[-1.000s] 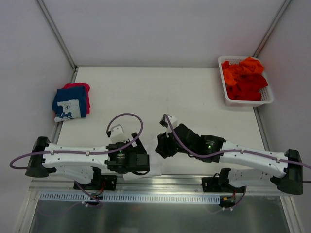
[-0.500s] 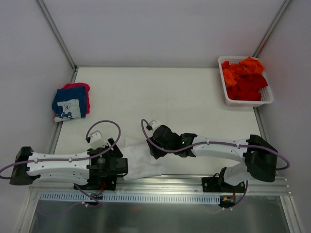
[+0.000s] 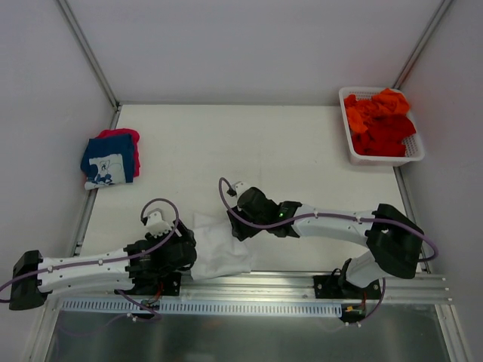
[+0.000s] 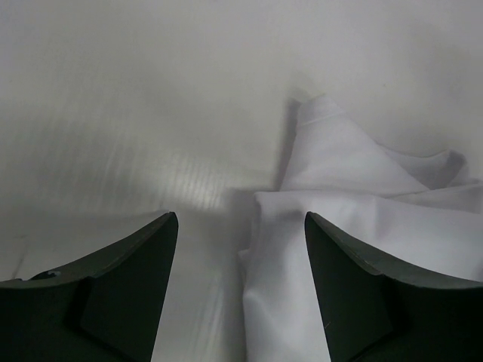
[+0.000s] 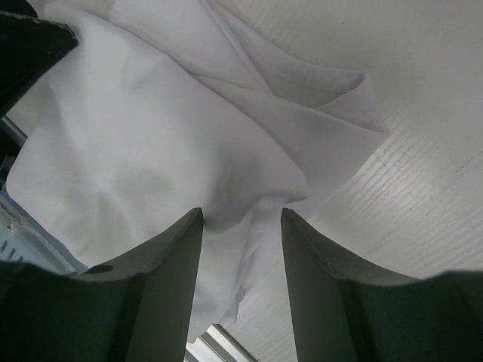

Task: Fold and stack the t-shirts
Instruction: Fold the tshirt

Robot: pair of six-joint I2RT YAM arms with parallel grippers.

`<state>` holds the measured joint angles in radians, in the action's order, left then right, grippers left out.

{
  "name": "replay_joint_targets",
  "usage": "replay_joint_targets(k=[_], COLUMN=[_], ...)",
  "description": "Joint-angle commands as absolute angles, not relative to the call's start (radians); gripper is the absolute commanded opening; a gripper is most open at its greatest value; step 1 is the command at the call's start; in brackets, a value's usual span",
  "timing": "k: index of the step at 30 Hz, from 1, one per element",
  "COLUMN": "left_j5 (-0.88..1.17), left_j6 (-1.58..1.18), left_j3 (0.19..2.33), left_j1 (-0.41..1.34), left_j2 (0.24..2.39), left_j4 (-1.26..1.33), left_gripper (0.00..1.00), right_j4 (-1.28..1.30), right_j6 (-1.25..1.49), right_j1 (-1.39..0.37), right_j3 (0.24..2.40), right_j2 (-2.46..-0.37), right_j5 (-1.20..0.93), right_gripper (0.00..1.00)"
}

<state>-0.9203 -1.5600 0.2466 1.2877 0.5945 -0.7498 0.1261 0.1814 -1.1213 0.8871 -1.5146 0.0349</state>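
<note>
A crumpled plain white t-shirt lies at the table's near edge between the two arms. My left gripper is low at its left edge, open, with the shirt's edge lying between the fingers and nearer the right one. My right gripper sits over the shirt's upper right part, jaws apart, with a loose fold of the white cloth between its fingers. A folded navy t-shirt with white print rests on a pink-red one at the far left. Orange and red t-shirts fill the basket.
The white lattice basket stands at the back right corner. A metal rail runs along the table's near edge just below the white shirt. Grey walls close in the table on the left, back and right.
My left arm has drawn back to the left and lower, and its jaws have narrowed. My right gripper has come down lower over the white shirt.
</note>
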Motion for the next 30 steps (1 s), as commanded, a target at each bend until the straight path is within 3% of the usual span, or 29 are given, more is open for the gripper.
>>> replay_joint_targets(k=[1,7,16,19,23,24,25,30], left_j5=[-0.901,-0.75,-0.713,-0.71,-0.715,-0.716,-0.718,-0.729], left_j6=[-1.265,-1.079,-1.02,-1.019,-1.006,-1.005,-1.005,-0.999], left_j3=[0.18,0.14,0.219,0.235,0.252,0.256,0.264,0.291], left_j1=[1.235,1.068,1.04,1.039,1.037,1.037,1.037,1.037], left_j2=[0.519,0.587,0.776,0.801,0.816,0.819,0.828,0.867], left_j4=[-0.415,-0.161,-0.046,-0.048,-0.051,-0.054,-0.054,-0.058], left_gripper=[0.68,0.66,0.58,0.45,0.19,0.07,0.01,0.0], right_j4=[0.094,0.083,0.049,0.038,0.025,0.025,0.023,0.017], right_j6=[0.169,0.175,0.19,0.193,0.192,0.192,0.19,0.19], right_j1=[-1.104,-1.101,-1.091,-1.089,-1.085,-1.086,-1.086,-1.085], right_j3=[0.923,0.928,0.91,0.908,0.904,0.902,0.899,0.879], right_j2=[-1.5,-1.522,-1.56,-1.572,-1.578,-1.578,-1.575,-1.539], right_j5=[0.011,0.011,-0.032,-0.037,-0.043,-0.043,-0.043,-0.018], right_gripper=[0.5,0.49,0.43,0.4,0.12,0.09,0.07,0.01])
